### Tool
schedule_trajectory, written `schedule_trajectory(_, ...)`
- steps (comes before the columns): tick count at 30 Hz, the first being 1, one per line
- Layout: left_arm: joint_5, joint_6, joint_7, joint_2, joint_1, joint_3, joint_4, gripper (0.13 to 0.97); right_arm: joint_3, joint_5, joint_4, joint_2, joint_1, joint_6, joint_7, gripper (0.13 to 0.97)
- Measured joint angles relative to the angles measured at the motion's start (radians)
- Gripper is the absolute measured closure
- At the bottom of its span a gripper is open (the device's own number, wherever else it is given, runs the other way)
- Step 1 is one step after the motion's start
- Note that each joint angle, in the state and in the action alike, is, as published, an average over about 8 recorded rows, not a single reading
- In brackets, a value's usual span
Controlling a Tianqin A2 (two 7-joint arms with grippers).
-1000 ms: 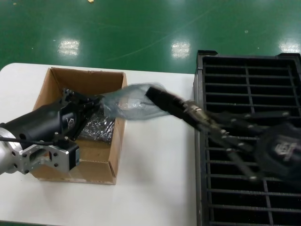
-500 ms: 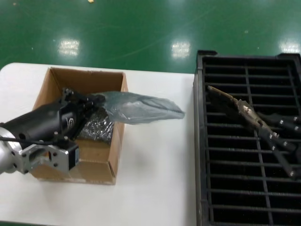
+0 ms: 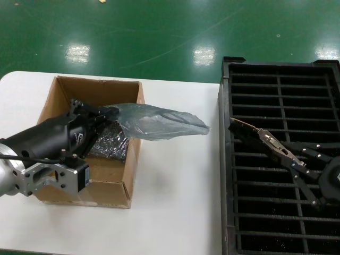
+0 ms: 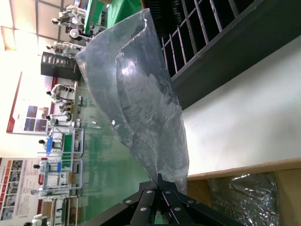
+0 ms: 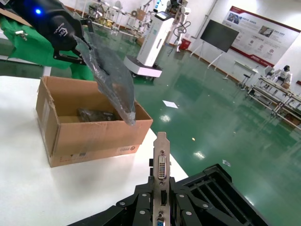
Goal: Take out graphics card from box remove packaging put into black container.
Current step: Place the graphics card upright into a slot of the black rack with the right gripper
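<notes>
Right gripper (image 3: 276, 149): we have it clamped on the graphics card (image 3: 260, 137), held bracket-outward over the black container (image 3: 276, 71), presumably lined up for a slot.
Left gripper (image 3: 109, 112): pinching the emptied packaging (image 3: 159, 123) above the box (image 3: 98, 85), its free end trailing beyond the fingertips, likely to keep it clear.
Hidden: we cannot tell which slot lies beneath the card; something crinkly and silvery in the box is partly covered by the arm.

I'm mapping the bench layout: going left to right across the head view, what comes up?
Left gripper → box → packaging → bare table → graphics card → right gripper, over the black container.
</notes>
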Motion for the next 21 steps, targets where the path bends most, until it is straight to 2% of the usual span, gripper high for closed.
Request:
schedule_trajectory(12,0.0,0.0,0.0,0.0,0.0,0.0,0.0,0.957,-0.016,-0.013,-0.004,-0.001,0.026,-0.019,0.005,0.909)
schedule_trajectory(16,0.0,0.0,0.0,0.0,0.0,0.0,0.0,0.957,-0.073,-0.043,-0.018,0.005,0.128,-0.102,0.022,0.909)
schedule_trajectory(21,0.0,0.0,0.0,0.0,0.0,0.0,0.0,0.957,-0.16,-0.071,-0.036,0.025,0.315,-0.276,0.046,0.909)
